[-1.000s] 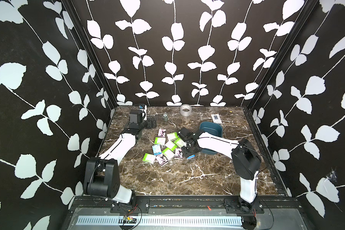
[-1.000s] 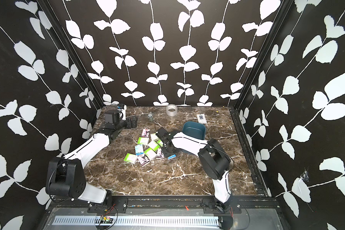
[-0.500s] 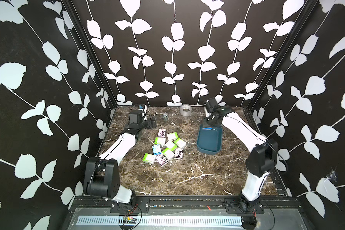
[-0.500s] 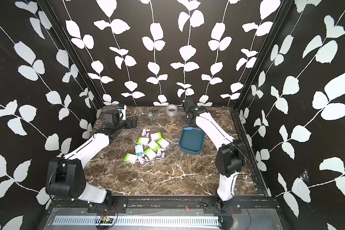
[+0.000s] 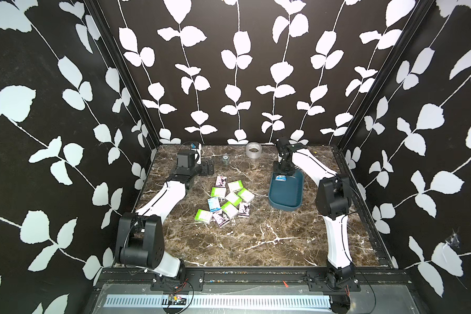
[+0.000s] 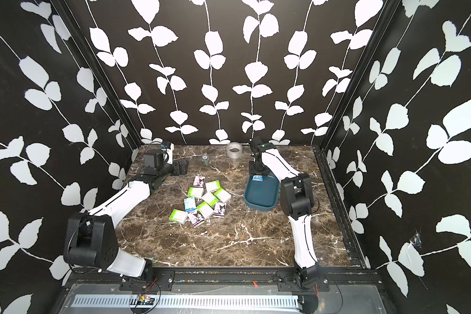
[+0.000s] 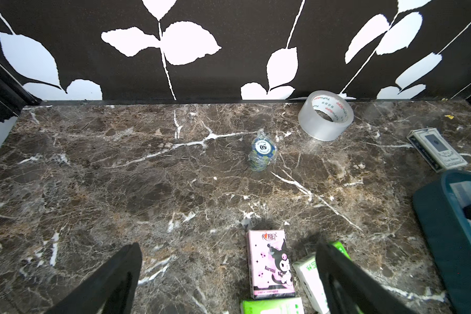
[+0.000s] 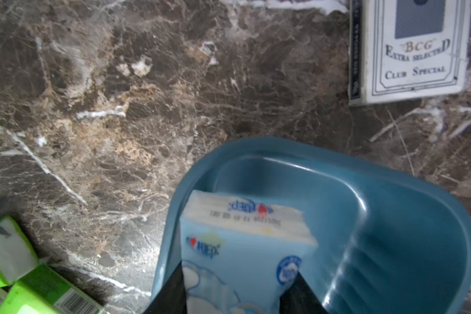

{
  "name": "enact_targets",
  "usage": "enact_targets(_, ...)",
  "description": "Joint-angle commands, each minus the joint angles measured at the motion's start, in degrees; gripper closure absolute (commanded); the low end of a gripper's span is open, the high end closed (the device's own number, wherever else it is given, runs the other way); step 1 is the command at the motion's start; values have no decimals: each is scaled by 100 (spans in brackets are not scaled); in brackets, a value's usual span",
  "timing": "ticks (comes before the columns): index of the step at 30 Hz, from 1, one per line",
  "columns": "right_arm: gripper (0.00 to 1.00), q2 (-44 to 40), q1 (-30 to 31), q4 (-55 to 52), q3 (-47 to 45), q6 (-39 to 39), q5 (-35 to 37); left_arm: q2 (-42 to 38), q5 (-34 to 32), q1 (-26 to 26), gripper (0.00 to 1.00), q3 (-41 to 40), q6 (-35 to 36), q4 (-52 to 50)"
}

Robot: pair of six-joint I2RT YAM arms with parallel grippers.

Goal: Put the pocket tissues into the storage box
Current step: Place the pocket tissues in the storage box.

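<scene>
I see the storage box point(image 5: 286, 197), a shallow dark teal tray with rounded corners, lying flat at the right of the table point(image 5: 256, 244). One white-and-blue pack point(image 8: 242, 244) sits at its far end, within the rim. The other pocket tissues point(image 5: 229, 199), about ten lime-green, blue and pink cartoon packs, lie scattered mid-table, apart from the box.

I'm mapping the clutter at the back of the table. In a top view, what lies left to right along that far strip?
Left tool, open → wrapped stack of chips → tape roll → right tool, opening around a blue tissue pack at the far end of the storage box.
</scene>
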Motion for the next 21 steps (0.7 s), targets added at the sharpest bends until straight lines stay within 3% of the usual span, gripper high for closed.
enact_targets(1,52,179,-39,-220,413,27,-12,-17,67,-20,1,167,-21,46)
enact_targets(17,50,524,-47,-81,444,211,-71,-8,-8,-17,1,311,161,-193)
enact_targets(21,50,139,-43,159,-204,372,-53,-17,-39,-20,1,386,206,-256)
